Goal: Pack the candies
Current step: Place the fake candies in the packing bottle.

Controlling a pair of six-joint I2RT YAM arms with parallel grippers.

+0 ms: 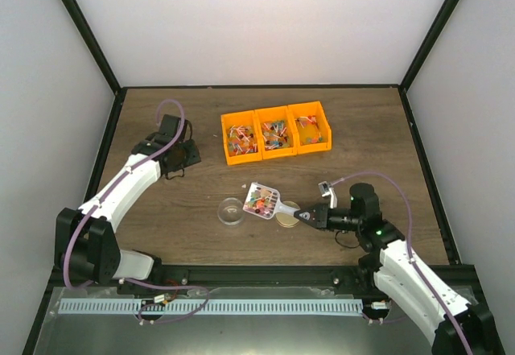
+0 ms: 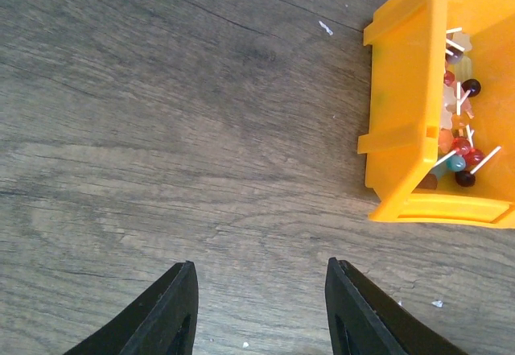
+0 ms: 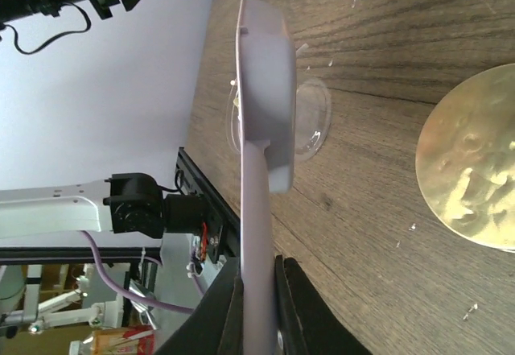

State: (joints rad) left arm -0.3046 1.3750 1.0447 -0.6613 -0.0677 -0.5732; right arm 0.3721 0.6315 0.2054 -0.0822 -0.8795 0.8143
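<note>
Candies (image 1: pixel 259 203) fill a white scoop (image 1: pixel 263 199) that hangs just right of a small clear container (image 1: pixel 232 211). My right gripper (image 1: pixel 310 216) is shut on the scoop's handle (image 3: pixel 257 234). In the right wrist view the scoop (image 3: pixel 263 89) shows edge-on in front of the clear container (image 3: pixel 310 121), and the right gripper (image 3: pixel 257 291) clamps the handle. More candies (image 1: pixel 273 134) lie in three orange bins (image 1: pixel 226 138). My left gripper (image 1: pixel 181 155) stands open over bare wood, left of the bins. In its own view the left gripper (image 2: pixel 261 266) holds nothing, with a bin (image 2: pixel 402 130) of candies (image 2: pixel 460 146) at the right.
A round gold lid (image 1: pixel 287 214) lies flat on the table under the scoop's handle, seen also as the gold lid (image 3: pixel 475 170) at the right of the right wrist view. Black frame rails border the wooden table (image 1: pixel 177 210).
</note>
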